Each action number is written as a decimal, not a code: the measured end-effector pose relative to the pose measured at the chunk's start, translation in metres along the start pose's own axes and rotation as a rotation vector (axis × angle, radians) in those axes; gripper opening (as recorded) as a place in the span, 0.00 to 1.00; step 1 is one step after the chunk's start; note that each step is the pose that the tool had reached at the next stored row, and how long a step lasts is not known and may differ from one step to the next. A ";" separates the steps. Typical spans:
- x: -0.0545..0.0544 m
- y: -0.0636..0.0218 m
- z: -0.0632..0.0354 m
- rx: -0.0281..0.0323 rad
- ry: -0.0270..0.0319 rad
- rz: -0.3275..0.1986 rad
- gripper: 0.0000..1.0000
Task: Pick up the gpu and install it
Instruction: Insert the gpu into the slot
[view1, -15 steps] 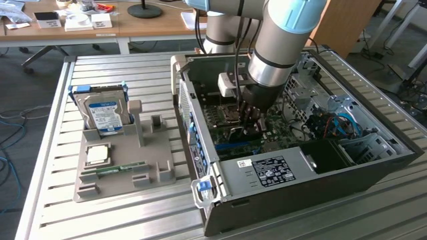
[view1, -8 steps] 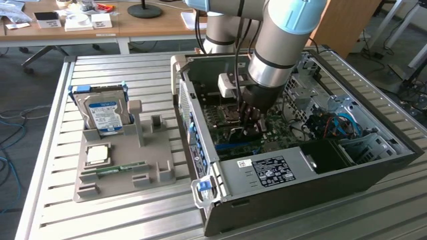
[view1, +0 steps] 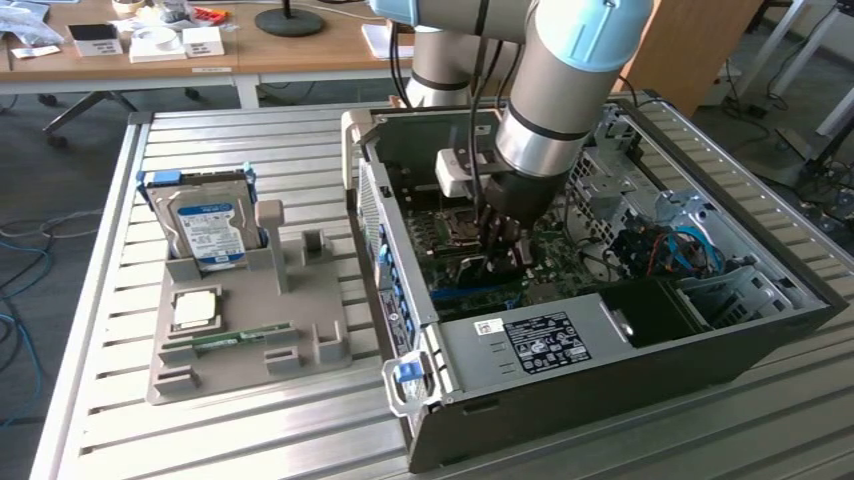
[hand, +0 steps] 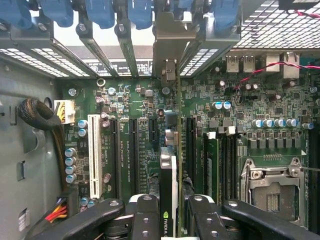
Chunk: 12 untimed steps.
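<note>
My gripper (view1: 497, 255) is down inside the open computer case (view1: 601, 350), over the motherboard (hand: 125, 100). It is shut on the gpu (hand: 170, 165), a thin dark card seen edge-on between the black fingers (hand: 145, 215). The card stands upright over the row of black expansion slots, and its silver bracket (hand: 170, 45) sits against the rear slot openings under the blue clips. Whether the card's edge is seated in a slot cannot be told. In the exterior view the gpu (view1: 477, 268) is a dark shape below the fingers.
A white slot (hand: 94, 150) and a black cable bundle (hand: 40, 117) lie to one side of the card, RAM sticks and the CPU socket (hand: 272, 192) to the other. Outside the case, a grey holder (view1: 240, 330) carries the hard drive (view1: 207, 225), a chip (view1: 196, 308) and a RAM stick (view1: 240, 338).
</note>
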<state>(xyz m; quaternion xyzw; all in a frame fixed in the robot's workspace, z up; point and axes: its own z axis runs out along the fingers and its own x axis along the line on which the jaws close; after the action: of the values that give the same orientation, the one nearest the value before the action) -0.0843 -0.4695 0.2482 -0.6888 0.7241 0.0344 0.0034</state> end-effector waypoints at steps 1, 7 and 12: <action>0.000 0.0000 0.0000 0.0000 0.0000 0.000 0.27; 0.000 0.0002 0.0013 0.0000 0.0000 0.000 0.27; 0.000 0.0004 0.0015 0.0002 -0.0010 0.000 0.27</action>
<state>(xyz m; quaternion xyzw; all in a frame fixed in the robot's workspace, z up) -0.0848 -0.4694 0.2468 -0.6888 0.7241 0.0347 0.0039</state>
